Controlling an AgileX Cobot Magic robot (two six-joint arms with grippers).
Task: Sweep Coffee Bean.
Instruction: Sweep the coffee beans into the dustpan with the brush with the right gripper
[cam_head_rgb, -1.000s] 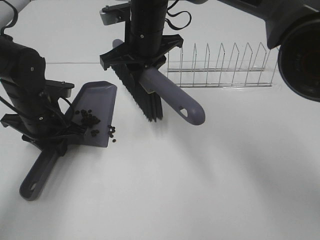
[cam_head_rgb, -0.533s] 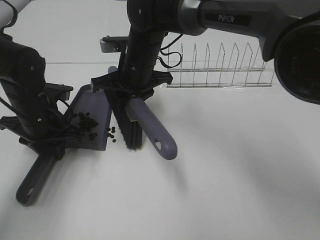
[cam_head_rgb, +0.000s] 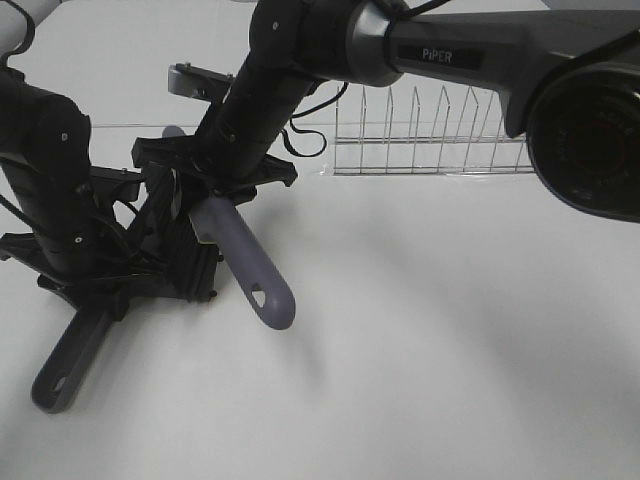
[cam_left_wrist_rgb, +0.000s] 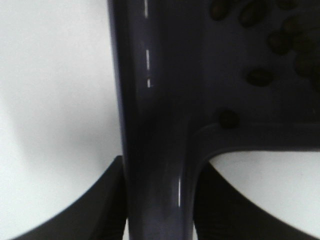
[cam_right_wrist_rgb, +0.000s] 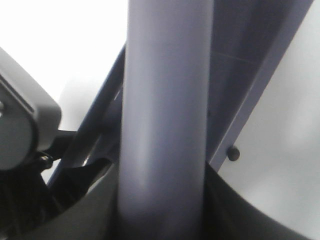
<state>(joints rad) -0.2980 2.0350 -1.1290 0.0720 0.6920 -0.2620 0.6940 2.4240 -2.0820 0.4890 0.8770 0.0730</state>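
Mid-sweep, the right tool (cam_head_rgb: 213, 185) clamped the brush (cam_head_rgb: 252, 275) over the dustpan (cam_head_rgb: 68, 352) gripped by the left tool (cam_head_rgb: 95, 285). Coffee beans (cam_left_wrist_rgb: 260, 76) lay inside; a stray bean (cam_right_wrist_rgb: 233, 153) beside its rim likely needed another stroke.

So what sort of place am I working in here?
Probably a robot test bench rather than a real kitchen: a bare white tabletop, a lone wire dish rack at the back, and only a dustpan and brush with coffee beans laid out.
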